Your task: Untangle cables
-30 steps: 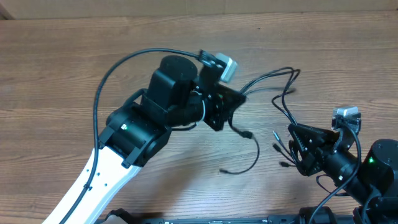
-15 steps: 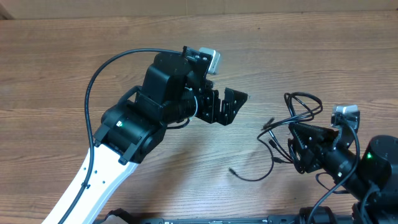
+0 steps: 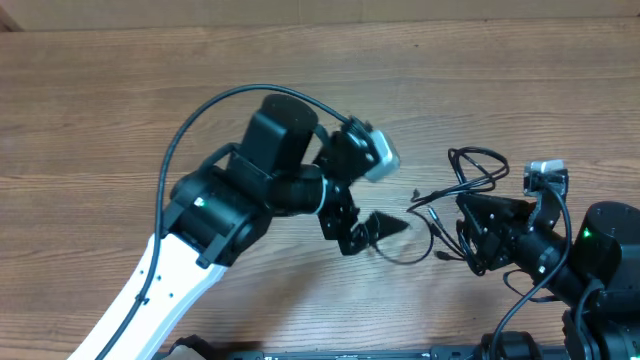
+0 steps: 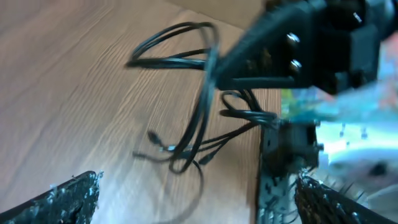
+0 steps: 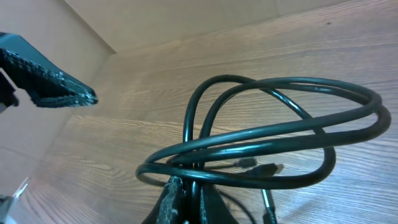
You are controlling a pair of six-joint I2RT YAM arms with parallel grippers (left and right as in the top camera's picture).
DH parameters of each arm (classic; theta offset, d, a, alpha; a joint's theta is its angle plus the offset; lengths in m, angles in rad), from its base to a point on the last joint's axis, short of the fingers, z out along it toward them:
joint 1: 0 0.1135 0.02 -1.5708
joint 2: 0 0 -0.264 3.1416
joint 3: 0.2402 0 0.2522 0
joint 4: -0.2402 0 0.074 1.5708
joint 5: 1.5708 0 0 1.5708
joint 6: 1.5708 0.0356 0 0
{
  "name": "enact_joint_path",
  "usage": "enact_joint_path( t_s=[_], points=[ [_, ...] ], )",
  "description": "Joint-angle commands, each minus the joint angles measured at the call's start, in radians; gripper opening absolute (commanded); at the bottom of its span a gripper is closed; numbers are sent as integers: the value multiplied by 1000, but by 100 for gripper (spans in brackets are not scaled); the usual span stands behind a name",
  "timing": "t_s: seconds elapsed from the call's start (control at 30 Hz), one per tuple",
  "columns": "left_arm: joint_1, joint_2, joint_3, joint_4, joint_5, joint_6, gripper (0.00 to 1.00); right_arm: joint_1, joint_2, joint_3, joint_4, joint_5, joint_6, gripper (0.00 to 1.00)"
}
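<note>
- Left gripper [image 3: 366, 231], nearest me: fingers spread as wide as they go, nothing between them. It is tilted down toward the table [image 3: 100, 100], tips high over the wood.
- Just beyond those tips, a thin loose strand of the cables [image 3: 487, 153] curls in the air. It runs right, back into the bundle.
- Right gripper [image 3: 467, 238]: fingers pressed together, pinching the bundle near its base. In the right wrist view, several loops fan out from that single pinch point, strands crossing each other.
- The cables sit right of centre. Part hangs from the right gripper and part dangles in the air, between the two grippers.
- Small plug ends [image 3: 415, 196] stick out on the left side of the tangle, toward the open fingers.
- The two grippers are near each other, not touching.
- Further back: the left arm's own thick black cable [image 3: 200, 115] arcs over the arm, clear of the tangle.
- Far edge: pale board [image 3: 200, 12] behind the table.
- Risks, my judgement:
  - Closing on the tail could catch two strands at once, since they lie close. Pulling would then tighten the crossing.
  - A plug end may snag inside a loop as it is drawn through.
  - The cords are thin against wide fingers, so a grasp could miss or slip.
  - With everything held at one point, a hard pull could drag the whole bundle out of the right grip.
  - The fingers could knock together in this tight gap.
</note>
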Motion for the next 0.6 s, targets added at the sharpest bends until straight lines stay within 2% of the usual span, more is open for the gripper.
enact_joint_path(
  t_s=[0.0, 0.1, 0.33, 0.57],
  points=[
    [-37, 47, 19, 1, 32, 279, 100, -2, -3, 0, 14, -43, 2, 4],
    [-64, 99, 19, 10, 31, 338, 100, -2, -3, 0, 14, -53, 2, 4],
    [-85, 217, 19, 123, 32, 333, 100, -2, -3, 0, 6, -57, 2, 4],
    [-114, 251, 19, 189, 32, 330, 100, -2, -3, 0, 1, -57, 2, 4]
  ],
)
